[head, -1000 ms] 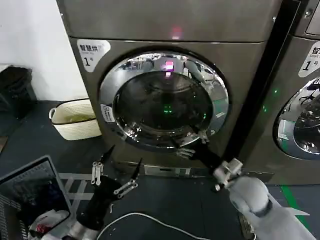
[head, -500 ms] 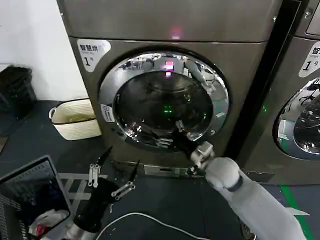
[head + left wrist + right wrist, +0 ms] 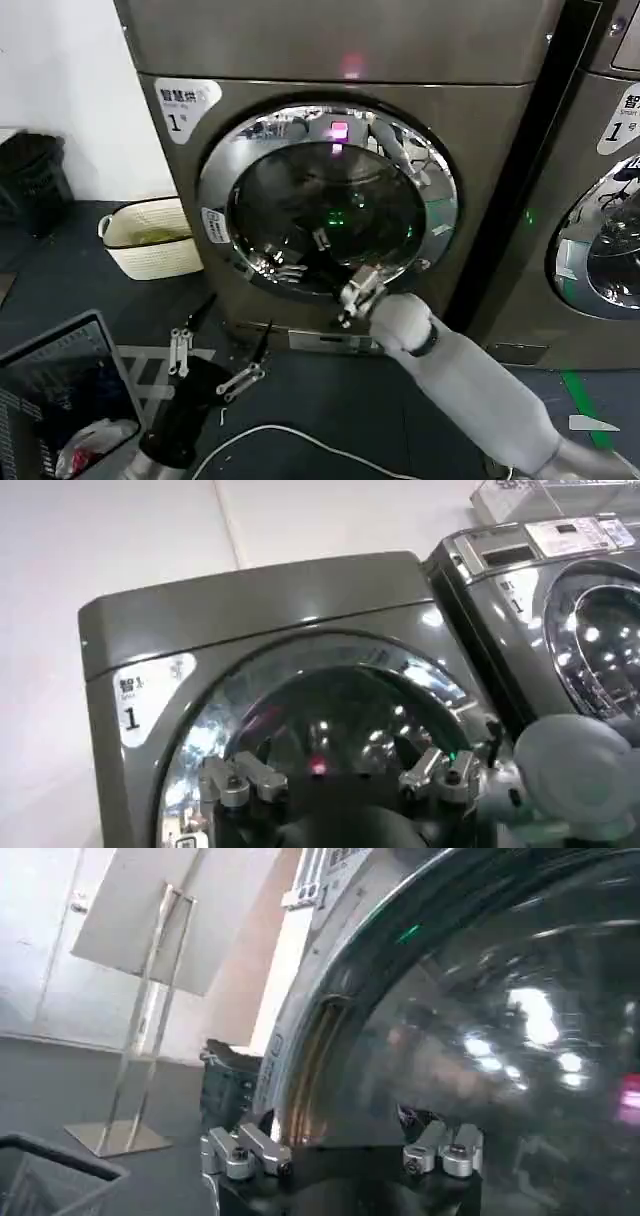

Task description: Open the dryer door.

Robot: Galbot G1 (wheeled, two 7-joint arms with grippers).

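The dryer door [image 3: 328, 205] sits shut in the front of the dryer [image 3: 340, 60], its chrome rim flush against the bronze-grey panel and the white-blue sticker [image 3: 214, 226] on the rim's left side. The right gripper [image 3: 322, 243] is up against the lower part of the door's dark glass, fingers apart, with nothing between them. Below the door and to its left, the left gripper [image 3: 218, 335] hangs low over the dark floor [image 3: 60, 270], fingers spread. A cream basket [image 3: 150, 240] stands on the floor left of the door. The second machine [image 3: 600, 200] stands to the door's right.
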